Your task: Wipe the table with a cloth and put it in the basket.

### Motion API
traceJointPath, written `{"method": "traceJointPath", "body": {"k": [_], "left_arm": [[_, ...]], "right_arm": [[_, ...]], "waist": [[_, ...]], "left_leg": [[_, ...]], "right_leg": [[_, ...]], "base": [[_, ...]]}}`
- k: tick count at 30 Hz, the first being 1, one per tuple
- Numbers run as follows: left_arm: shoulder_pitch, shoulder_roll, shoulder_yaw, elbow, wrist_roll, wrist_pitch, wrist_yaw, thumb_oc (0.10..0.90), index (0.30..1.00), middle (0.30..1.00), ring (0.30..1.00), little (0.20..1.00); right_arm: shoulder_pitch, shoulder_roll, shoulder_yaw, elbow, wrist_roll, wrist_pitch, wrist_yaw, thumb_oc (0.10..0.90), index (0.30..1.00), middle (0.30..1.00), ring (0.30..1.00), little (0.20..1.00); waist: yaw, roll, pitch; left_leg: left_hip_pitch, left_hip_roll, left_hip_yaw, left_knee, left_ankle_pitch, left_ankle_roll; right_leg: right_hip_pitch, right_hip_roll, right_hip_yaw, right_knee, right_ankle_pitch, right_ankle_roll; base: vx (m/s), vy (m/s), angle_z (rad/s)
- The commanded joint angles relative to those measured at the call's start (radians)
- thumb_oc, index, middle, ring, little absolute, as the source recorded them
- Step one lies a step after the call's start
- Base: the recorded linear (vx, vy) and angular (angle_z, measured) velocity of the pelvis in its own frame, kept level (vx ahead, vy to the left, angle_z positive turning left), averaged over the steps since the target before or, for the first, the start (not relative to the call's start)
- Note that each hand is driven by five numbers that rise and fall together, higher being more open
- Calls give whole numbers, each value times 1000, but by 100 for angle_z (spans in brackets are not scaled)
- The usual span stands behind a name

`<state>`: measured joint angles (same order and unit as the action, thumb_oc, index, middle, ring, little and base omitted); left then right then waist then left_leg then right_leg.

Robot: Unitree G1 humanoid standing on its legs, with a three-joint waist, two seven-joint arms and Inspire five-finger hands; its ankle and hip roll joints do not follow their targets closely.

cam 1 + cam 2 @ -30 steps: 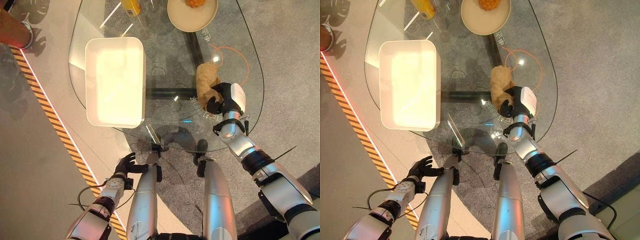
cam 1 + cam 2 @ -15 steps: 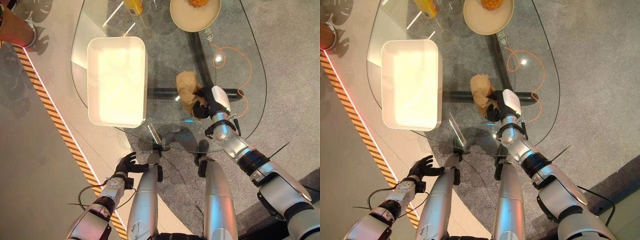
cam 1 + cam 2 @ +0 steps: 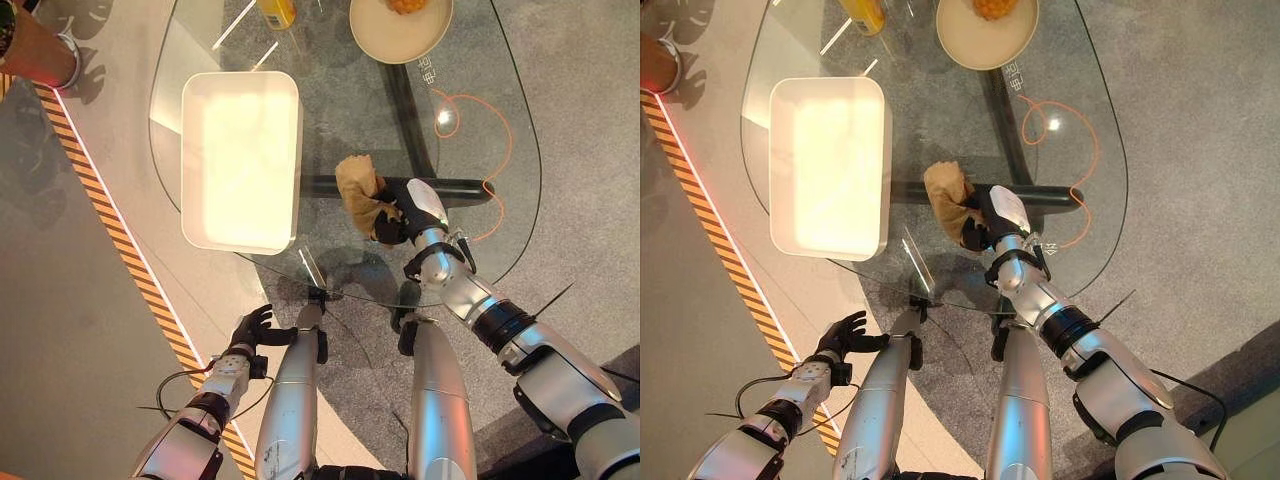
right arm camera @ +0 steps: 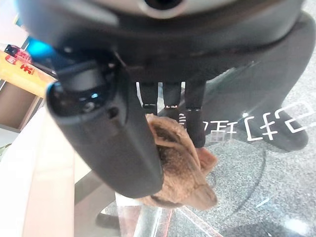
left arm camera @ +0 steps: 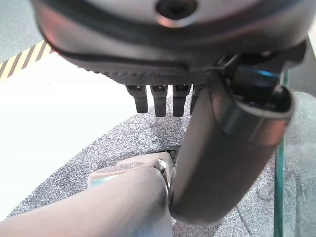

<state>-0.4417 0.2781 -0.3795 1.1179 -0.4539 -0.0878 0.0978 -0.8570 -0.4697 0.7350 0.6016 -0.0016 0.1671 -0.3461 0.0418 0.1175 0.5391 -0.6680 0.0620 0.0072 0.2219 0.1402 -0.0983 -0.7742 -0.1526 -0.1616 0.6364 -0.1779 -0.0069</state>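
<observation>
A crumpled tan cloth (image 3: 359, 193) lies on the round glass table (image 3: 500, 120), near its middle front. My right hand (image 3: 408, 208) grips the cloth's right side, thumb and fingers (image 4: 196, 126) curled round it; the right wrist view shows the cloth (image 4: 178, 168) bunched between them on the glass. The white rectangular basket (image 3: 240, 160) stands on the table's left part, a short way left of the cloth. Below the table's front edge my left hand (image 3: 250, 330) hangs low, fingers (image 5: 158, 101) relaxed and holding nothing.
A cream plate (image 3: 400, 25) with orange food sits at the table's far edge, and a yellow bottle (image 3: 276, 10) stands to its left. An orange cord (image 3: 490, 160) loops under the glass at the right. A striped tape line (image 3: 120, 240) runs along the floor at the left.
My right hand has dragged the cloth leftward across the glass, from the right side toward the basket. The camera has shifted slightly. The left hand has stayed put.
</observation>
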Motion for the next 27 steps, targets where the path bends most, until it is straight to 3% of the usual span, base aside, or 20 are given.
{"method": "traceJointPath", "body": {"k": [1,27], "left_arm": [[7,-1,-14,17,15,14,9,800,900,900,900,900],[-1,4,-17,12,12,22,6,800,900,900,900,900]], "right_arm": [[-57,71,79,-120,-34,-82,63,100,300,300,300,200],[-64,65,120,-113,-58,-82,181,100,300,300,300,200]], "waist": [[4,6,-19],[16,5,-19]], "left_leg": [[-23,-62,71,113,-93,40],[-31,-62,58,103,-82,39]], "right_leg": [[14,6,5,-192,140,40],[4,-1,-1,-195,148,45]], "base": [[0,0,0],[0,0,0]]}}
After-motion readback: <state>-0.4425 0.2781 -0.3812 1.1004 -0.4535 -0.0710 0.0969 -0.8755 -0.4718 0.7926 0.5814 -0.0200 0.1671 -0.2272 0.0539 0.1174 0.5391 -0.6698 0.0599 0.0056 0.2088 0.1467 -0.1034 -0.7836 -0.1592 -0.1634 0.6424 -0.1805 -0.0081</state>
